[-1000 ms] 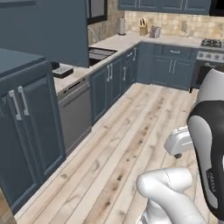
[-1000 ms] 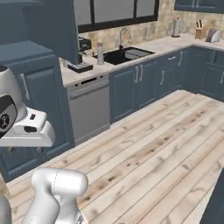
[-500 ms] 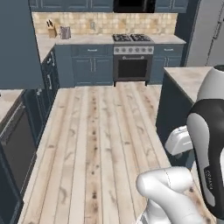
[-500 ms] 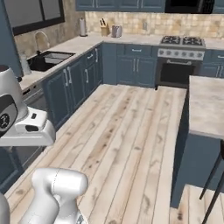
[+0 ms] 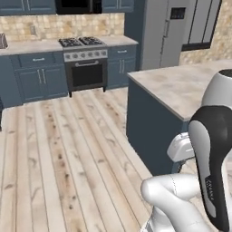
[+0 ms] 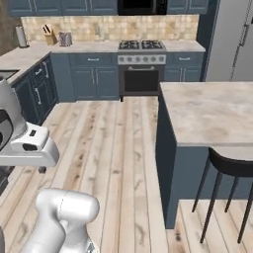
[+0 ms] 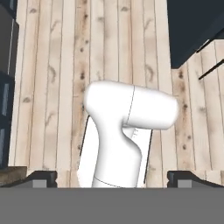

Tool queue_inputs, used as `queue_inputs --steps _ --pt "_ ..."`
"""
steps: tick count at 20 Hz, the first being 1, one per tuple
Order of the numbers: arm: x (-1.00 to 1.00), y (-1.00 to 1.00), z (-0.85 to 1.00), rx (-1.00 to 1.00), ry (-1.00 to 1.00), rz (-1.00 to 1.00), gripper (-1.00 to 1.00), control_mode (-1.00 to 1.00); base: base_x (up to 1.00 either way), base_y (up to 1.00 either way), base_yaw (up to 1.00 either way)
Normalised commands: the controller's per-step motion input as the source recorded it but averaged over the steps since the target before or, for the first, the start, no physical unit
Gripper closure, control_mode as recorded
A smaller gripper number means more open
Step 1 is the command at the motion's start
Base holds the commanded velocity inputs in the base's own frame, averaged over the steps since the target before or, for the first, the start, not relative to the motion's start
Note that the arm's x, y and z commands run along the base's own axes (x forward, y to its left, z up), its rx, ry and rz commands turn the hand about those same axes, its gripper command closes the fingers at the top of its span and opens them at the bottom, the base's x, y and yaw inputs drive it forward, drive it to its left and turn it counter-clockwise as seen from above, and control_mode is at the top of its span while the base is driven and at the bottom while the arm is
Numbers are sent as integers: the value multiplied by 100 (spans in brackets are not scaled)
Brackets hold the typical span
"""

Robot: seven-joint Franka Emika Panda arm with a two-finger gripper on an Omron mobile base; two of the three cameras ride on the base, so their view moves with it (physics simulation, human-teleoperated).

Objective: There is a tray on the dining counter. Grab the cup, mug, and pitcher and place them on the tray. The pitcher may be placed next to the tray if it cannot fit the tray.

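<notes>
The dining counter (image 5: 181,86) (image 6: 207,111) has a pale beige marbled top over a dark blue base; it stands at the right in both base views, and the part in sight is bare. The tray, cup, mug and pitcher are out of view. In the hand view my gripper (image 7: 113,178) points down at the wooden floor. Its two dark fingertips (image 7: 41,177) stand far apart, open, with nothing between them. The arm is folded close above the base.
A black bar stool (image 6: 230,168) stands at the counter's near side. A stove (image 5: 84,43) (image 6: 141,45) sits in the back cabinets, a tall fridge (image 5: 163,31) to its right. Wide wooden floor (image 6: 113,138) lies left of the counter.
The base has turned, so the whole scene has swung from the sink-side cabinets to the stove and the dining counter. The gripper has stayed open.
</notes>
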Motion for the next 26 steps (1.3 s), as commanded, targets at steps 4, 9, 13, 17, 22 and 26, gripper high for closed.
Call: queue_inputs --steps 4,9,13,17,22,26 --pt "0 0 0 0 0 0 -100 100 100 28 -9" --pt "0 0 0 0 0 0 -100 100 100 2 -3" --pt "0 0 0 0 0 0 -100 100 100 0 -4" --pt "0 0 0 0 0 0 -100 100 100 0 -3" --pt "0 0 0 0 0 0 -100 100 100 0 0" --pt "0 0 0 0 0 0 -100 100 100 8 0"
